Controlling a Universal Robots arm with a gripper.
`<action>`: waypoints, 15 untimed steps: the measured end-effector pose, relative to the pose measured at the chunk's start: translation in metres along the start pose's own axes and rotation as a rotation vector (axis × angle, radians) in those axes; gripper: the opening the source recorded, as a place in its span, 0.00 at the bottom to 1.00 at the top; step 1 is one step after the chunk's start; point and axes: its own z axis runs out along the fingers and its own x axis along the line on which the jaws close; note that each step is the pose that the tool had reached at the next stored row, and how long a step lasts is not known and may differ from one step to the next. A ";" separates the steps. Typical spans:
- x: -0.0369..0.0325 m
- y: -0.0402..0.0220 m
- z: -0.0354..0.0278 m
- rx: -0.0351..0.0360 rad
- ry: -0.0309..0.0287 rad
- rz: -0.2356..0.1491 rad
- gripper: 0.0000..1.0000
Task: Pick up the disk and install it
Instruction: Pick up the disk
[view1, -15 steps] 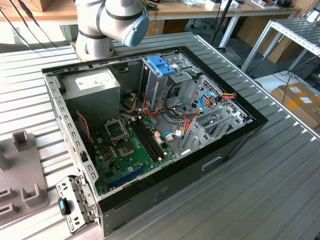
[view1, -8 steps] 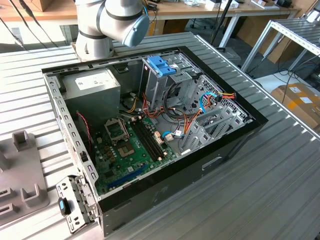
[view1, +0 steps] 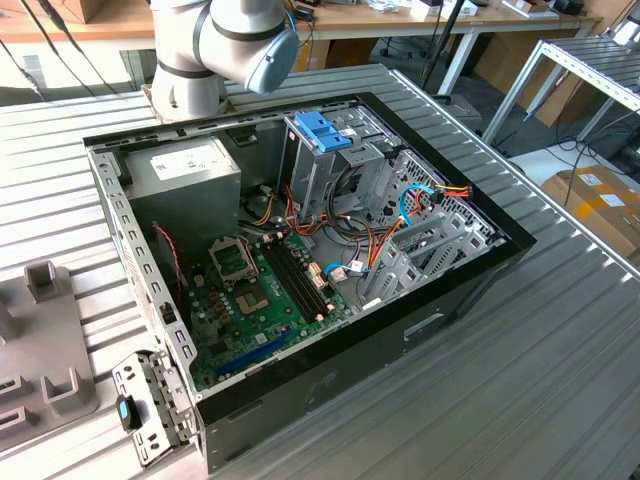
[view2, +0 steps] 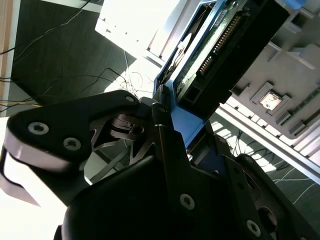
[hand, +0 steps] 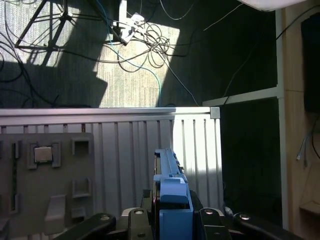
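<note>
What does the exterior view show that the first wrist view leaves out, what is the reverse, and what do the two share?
The exterior view adds the open computer case with its motherboard, the grey power-supply box, the blue handle on the drive cage, and the arm.

The first wrist view adds the disk, seen edge-on with its blue rail and clamped in the gripper, and tangled cables on the floor.

Both show the ribbed metal table and the grey parts tray lying on it.
</note>
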 end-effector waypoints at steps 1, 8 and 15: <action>-0.0004 0.0001 -0.0010 0.0000 -0.0022 0.000 0.37; -0.0033 0.0005 -0.0078 -0.0008 -0.0173 -0.001 0.37; -0.0068 0.0011 -0.0158 -0.0018 -0.0357 -0.002 0.37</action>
